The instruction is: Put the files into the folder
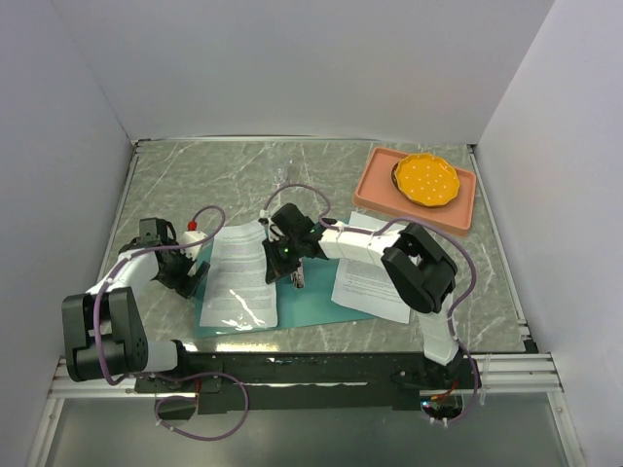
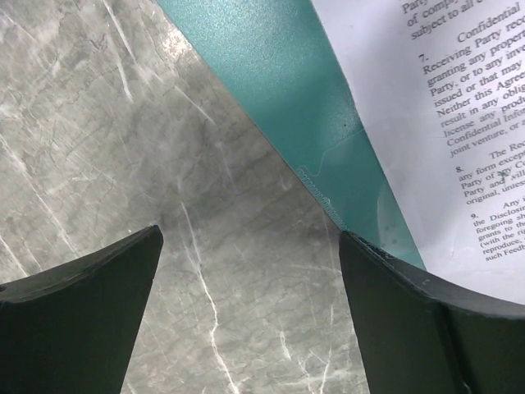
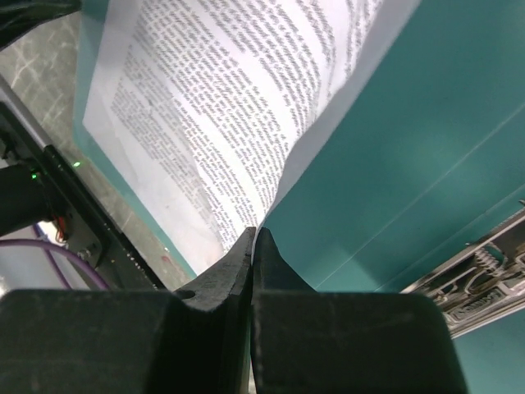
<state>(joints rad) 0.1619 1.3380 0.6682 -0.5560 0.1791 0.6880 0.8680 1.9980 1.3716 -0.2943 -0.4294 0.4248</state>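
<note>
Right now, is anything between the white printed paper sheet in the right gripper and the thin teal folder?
Nothing visible. The white printed sheet rests directly on the teal folder; the right gripper pinches its edge; the metal clip sits beside it.

Glossy white paper files (image 1: 243, 277); finely textured teal folder (image 1: 316, 302); glossy marbled table (image 1: 195, 175).

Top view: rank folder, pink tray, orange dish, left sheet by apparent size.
1. folder, though partly covered
2. tray and left sheet: too alike to rank
3. orange dish, smallest
</note>
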